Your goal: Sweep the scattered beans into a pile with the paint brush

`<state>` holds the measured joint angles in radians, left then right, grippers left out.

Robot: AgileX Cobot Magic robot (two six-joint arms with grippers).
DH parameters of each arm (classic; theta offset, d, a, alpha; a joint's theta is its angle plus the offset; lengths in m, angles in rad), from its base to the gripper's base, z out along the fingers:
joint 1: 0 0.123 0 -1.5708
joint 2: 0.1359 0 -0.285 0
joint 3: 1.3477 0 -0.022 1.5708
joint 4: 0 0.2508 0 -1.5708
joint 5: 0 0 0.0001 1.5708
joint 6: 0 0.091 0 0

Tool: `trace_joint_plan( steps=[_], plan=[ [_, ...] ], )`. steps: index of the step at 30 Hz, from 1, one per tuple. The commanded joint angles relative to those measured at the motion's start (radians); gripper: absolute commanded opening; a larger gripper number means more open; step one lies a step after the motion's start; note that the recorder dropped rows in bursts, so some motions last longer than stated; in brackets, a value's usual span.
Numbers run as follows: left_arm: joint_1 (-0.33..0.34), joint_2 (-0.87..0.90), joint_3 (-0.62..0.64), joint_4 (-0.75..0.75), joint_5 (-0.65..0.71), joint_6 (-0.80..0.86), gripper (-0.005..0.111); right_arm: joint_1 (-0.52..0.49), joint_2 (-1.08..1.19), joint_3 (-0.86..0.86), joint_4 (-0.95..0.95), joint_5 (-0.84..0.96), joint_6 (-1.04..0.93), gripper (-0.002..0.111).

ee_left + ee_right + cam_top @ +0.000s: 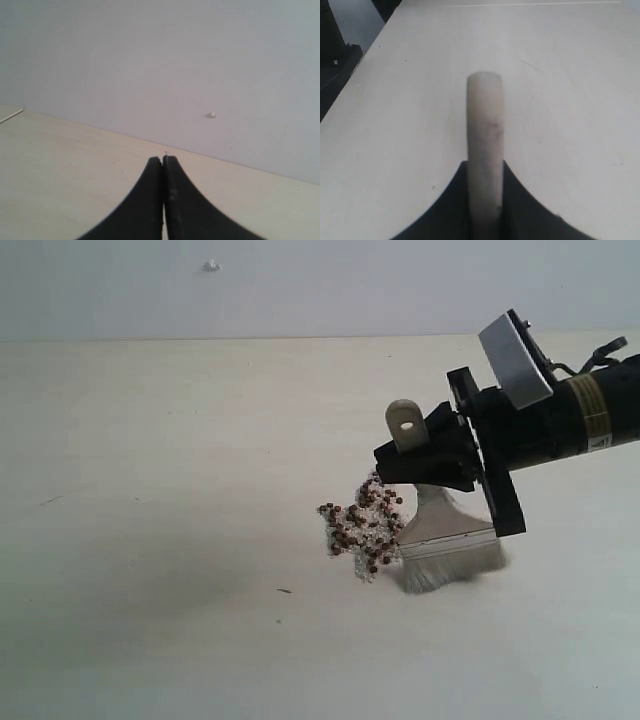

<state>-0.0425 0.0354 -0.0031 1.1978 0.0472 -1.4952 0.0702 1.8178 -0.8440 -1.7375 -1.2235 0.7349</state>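
The beans (362,528), reddish-brown and mixed with white grains, lie as one compact pile on the pale table (180,490), just left of the paint brush. The paint brush (448,530) stands nearly upright, whitish bristles splayed on the table, silver ferrule above them, cream handle end with its hole (405,424) sticking up. My right gripper (425,458) is shut on the handle; in the right wrist view the handle (485,130) rises between the black fingers (517,200). My left gripper (163,159) is shut and holds nothing; the exterior view does not show it.
A grey wall (300,285) runs behind the table's far edge, with a small white mark (211,266) on it. In the right wrist view the table's edge (355,80) drops off to dark ground. A few small dark specks (284,591) lie on the table.
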Motion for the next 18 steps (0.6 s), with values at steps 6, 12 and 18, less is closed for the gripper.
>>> trace_joint_plan(
  steps=[6,12,18],
  plan=[
    [0.003,-0.004,0.003,-0.003,0.002,0.001,0.0,-0.001,-0.083,0.001,-0.007,0.002,0.169,0.0],
    [0.003,-0.004,0.003,-0.003,0.002,0.001,0.0,0.051,-0.071,0.001,-0.007,0.002,0.175,0.0],
    [0.003,-0.004,0.003,-0.003,0.002,0.001,0.0,0.134,-0.047,0.001,0.0,0.002,0.138,0.0]
  ],
)
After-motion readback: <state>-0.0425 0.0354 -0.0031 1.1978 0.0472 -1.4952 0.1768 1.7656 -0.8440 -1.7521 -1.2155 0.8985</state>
